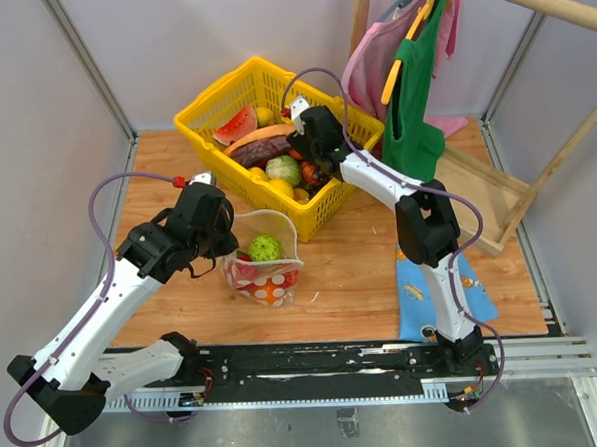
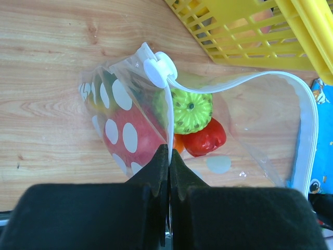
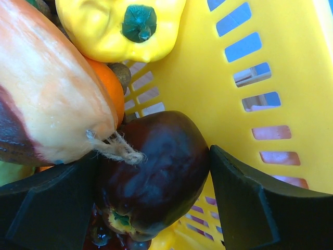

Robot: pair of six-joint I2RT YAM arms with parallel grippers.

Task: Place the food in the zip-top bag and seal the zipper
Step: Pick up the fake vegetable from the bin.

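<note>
— The left gripper (image 2: 168,152): how does it stand?

— Clenched. Its two dark fingers (image 2: 156,172) are pressed together on the near wall of the zip-top bag (image 2: 250,120) and pinch the clear plastic between them.

— And the bag itself?

— It stands on the wooden table (image 1: 361,270), just in front of the yellow basket (image 1: 323,217), with its mouth gaping upward. The zipper (image 2: 312,125) runs round the rim as a pale strip, unsealed, and a white slider (image 2: 157,70) sits at the end nearest the left gripper.

— Any food in it?

— Yes. A green ridged fruit (image 2: 191,110) lies on top, a red pepper (image 2: 205,139) just beside it, and a larger red piece (image 2: 140,138) shows behind the white dots.

— The other arm?

— It reaches into the basket. The right gripper (image 3: 156,177) has its jaws spread wide and grasps a dark purple fruit (image 3: 156,166), one finger against each side.

— What lies around that?

— A long peach-coloured piece (image 3: 47,88) touches it from above, with an orange (image 3: 106,88) and a yellow pepper (image 3: 119,26) beyond. The overhead view also shows a watermelon slice (image 1: 235,124) in the basket.

— Farther back?

— A green garment (image 1: 412,97) hangs on a wooden rack.
</note>
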